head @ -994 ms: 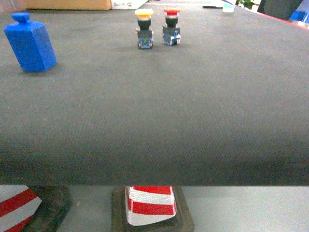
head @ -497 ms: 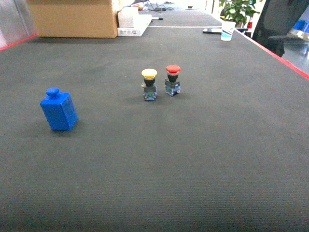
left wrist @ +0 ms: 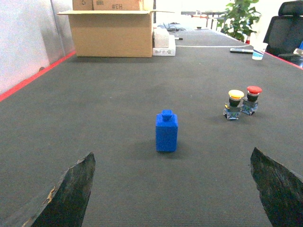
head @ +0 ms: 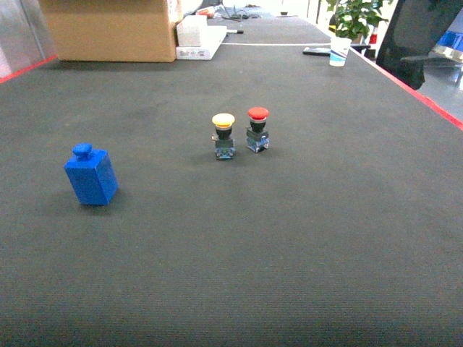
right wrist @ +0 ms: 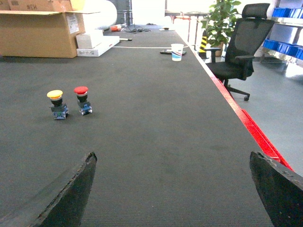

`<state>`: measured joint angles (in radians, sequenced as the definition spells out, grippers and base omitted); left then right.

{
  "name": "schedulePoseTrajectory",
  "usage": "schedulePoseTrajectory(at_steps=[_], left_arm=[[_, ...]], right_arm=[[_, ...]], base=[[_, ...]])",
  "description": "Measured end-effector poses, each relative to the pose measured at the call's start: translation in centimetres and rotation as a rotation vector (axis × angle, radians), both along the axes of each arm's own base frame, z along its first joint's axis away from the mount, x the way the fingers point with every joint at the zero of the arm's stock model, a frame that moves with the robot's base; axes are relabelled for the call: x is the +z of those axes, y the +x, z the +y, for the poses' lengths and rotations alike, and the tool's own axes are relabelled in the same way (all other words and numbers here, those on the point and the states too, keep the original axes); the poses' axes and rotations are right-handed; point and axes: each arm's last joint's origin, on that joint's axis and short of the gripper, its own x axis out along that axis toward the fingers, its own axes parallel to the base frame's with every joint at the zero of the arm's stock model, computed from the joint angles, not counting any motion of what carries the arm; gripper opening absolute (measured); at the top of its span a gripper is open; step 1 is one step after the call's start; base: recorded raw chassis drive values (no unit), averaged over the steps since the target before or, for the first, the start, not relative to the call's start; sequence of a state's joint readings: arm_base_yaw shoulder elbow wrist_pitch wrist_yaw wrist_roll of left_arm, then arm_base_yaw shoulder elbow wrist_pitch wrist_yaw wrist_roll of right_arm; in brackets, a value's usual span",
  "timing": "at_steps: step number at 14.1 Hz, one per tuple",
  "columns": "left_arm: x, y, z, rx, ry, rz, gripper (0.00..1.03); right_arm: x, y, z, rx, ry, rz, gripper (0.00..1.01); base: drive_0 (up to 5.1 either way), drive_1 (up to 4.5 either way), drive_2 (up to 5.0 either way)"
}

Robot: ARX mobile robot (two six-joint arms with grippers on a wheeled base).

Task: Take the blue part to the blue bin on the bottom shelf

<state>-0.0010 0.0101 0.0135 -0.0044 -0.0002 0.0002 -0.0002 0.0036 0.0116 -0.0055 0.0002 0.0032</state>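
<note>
The blue part (head: 90, 176) stands upright on the dark table (head: 289, 238), left of centre in the head view and well apart from the yellow button (head: 223, 136) and the red button (head: 257, 129), which stand just beside each other. This spacing leaves free room on both sides of the part for a grasp.

The left gripper (left wrist: 165, 191) is spread wide and holds nothing. Its two fingertips frame the lower corners of the left wrist view, with the part centred between and beyond them. Judged from this alignment, the left arm is set up for a straight approach to the part.

The right gripper (right wrist: 173, 189) is likewise wide open and empty. It faces bare table, with the buttons off to its left, so it appears idle.

A shelf with blue bins is in view at the right edge of the right wrist view. The pick is not yet begun.

A cardboard box (head: 108, 29) and a paper cup (head: 338, 50) sit at the far end.
</note>
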Motion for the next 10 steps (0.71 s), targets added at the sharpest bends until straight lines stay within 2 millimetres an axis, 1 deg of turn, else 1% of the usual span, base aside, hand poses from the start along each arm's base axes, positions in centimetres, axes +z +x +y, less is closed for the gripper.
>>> schedulePoseTrajectory(at_steps=[5, 6, 7, 8, 9, 10], left_arm=[[0.0, 0.0, 0.0, 0.001, 0.0, 0.0, 0.98], [-0.4, 0.1, -0.2, 0.104, -0.018, 0.069, 0.98], [-0.6, 0.5, -0.4, 0.204, -0.021, 0.115, 0.98], [-0.6, 0.9, 0.1, 0.314, -0.037, 0.109, 0.98], [0.0, 1.7, 0.6, 0.334, -0.066, 0.093, 0.98], [0.7, 3.1, 0.7, 0.299, -0.087, 0.092, 0.98]], right_arm=[[0.0, 0.0, 0.0, 0.0, 0.0, 0.0, 0.98], [0.0, 0.0, 0.0, -0.001, 0.0, 0.0, 0.98], [0.0, 0.0, 0.0, 0.001, 0.0, 0.0, 0.98], [0.0, 0.0, 0.0, -0.001, 0.0, 0.0, 0.98], [0.0, 0.0, 0.0, 0.001, 0.0, 0.0, 0.98], [0.0, 0.0, 0.0, 0.0, 0.0, 0.0, 0.98]], base=[[0.0, 0.0, 0.0], [0.0, 0.0, 0.0], [0.0, 0.0, 0.0], [0.0, 0.0, 0.0], [0.0, 0.0, 0.0], [0.0, 0.0, 0.0]])
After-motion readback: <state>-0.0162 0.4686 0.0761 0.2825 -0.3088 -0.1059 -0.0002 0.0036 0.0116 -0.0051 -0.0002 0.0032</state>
